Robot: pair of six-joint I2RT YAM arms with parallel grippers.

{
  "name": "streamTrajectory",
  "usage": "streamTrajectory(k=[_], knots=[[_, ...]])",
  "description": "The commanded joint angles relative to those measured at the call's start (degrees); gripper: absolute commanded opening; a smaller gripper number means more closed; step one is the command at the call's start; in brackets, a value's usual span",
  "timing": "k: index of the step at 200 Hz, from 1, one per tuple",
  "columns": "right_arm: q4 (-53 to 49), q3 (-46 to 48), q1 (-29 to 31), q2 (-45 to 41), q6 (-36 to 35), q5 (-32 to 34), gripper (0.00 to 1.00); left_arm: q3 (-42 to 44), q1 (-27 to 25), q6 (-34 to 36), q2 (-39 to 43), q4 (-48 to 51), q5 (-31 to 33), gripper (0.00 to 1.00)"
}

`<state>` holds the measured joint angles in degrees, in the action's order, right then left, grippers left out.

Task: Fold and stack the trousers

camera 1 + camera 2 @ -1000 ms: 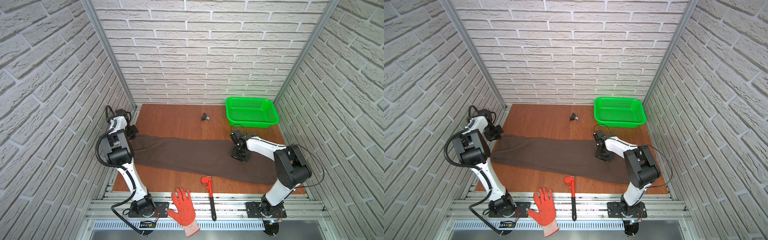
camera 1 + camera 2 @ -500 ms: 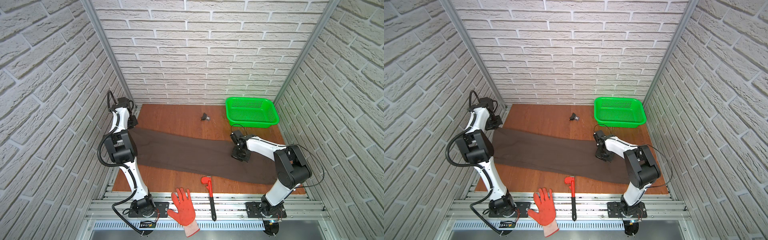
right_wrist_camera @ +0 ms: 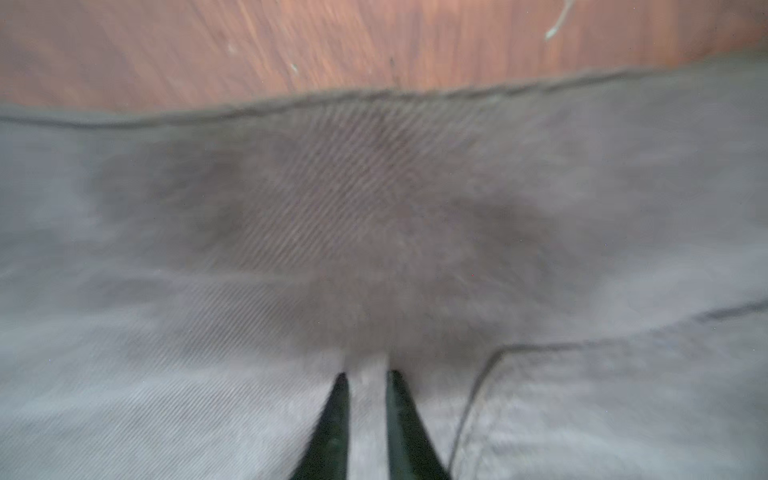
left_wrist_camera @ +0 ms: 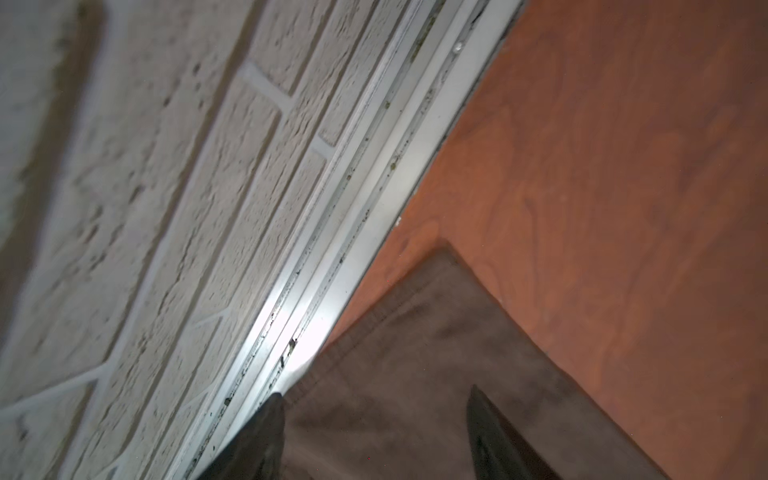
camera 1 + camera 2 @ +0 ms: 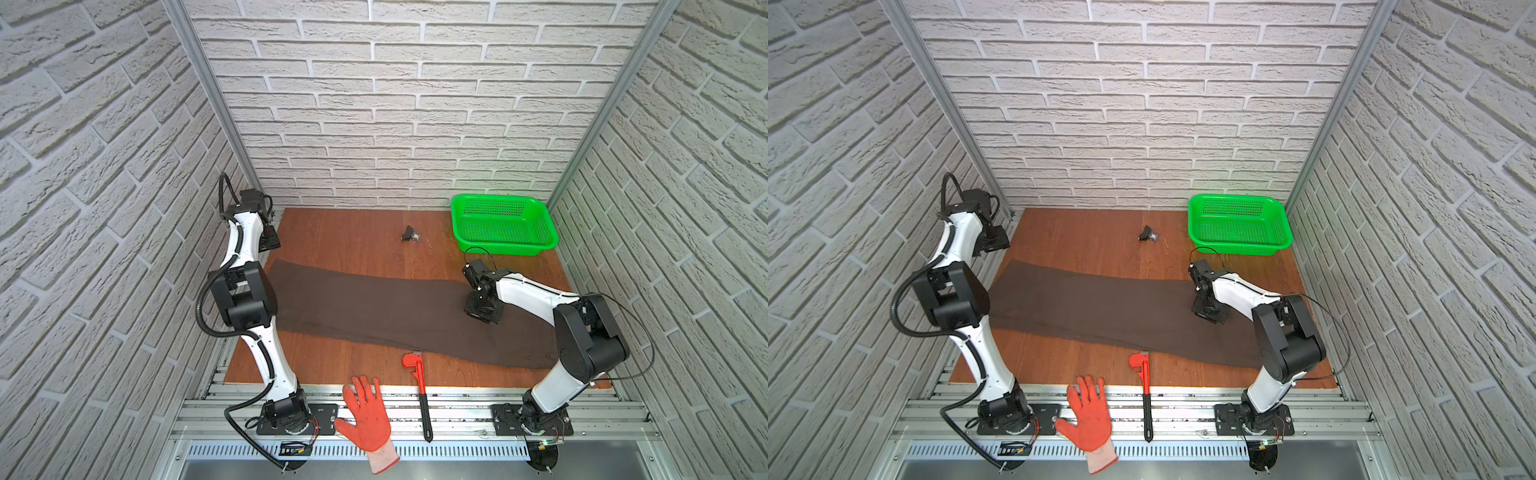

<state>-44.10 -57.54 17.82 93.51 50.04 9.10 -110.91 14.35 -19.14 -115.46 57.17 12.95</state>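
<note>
Top view: trousers (image 5: 395, 307) lie flat on the counter (image 5: 332, 232) before the green basket (image 5: 505, 224).
Left wrist view: left gripper (image 4: 374, 395), jaws apart, above the hem corner far from the basket. Right wrist view: right gripper (image 3: 365, 374), barely parted, low over cloth nearer it; folding likely needs both layers pinched squarely.
</note>
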Motion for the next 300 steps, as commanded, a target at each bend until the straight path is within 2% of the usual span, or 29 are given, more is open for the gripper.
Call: streamTrajectory(k=[1, 30, 61, 89, 126, 163, 201, 235, 300], knots=[[-2.27, -0.64, 0.65, -6.15, -1.43, 0.26, 0.28, 8.79, -1.11, -2.69, 10.43, -3.91, -6.84, 0.7], [-3.8, -0.56, 1.34, -12.38, -1.71, 1.03, 0.32, 24.87, -1.91, -6.11, 19.98, -9.43, -13.52, 0.7], [-6.85, 0.6, 0.5, -16.16, -1.83, 4.7, 0.31, 38.49, -2.04, -9.29, 25.09, -13.8, -17.55, 0.7], [-6.09, 4.09, -3.79, -18.36, -1.79, 4.09, 0.31, 46.6, -2.04, -11.24, 27.51, -16.58, -19.58, 0.7], [-3.34, 9.23, -13.49, -20.89, -1.57, 0.68, 0.32, 53.17, -1.35, -13.84, 29.45, -18.89, -20.15, 0.7], [0.66, 13.22, -21.45, -21.33, -0.76, -2.42, 0.39, 57.89, 2.31, -15.39, 28.94, -21.93, -24.99, 0.7], [5.13, 14.89, -26.39, -17.0, 0.14, -6.79, 0.39, 59.88, 5.8, -15.47, 27.56, -22.71, -27.23, 0.7], [8.7, 13.81, -28.78, -12.24, 0.09, -9.08, 0.34, 59.32, 5.79, -15.54, 26.42, -22.63, -26.95, 0.7], [11.83, 7.4, -29.85, -2.74, -4.24, -7.96, 0.3, 57.75, 6.45, -14.72, 28.01, -21.07, -24.99, 0.7]])
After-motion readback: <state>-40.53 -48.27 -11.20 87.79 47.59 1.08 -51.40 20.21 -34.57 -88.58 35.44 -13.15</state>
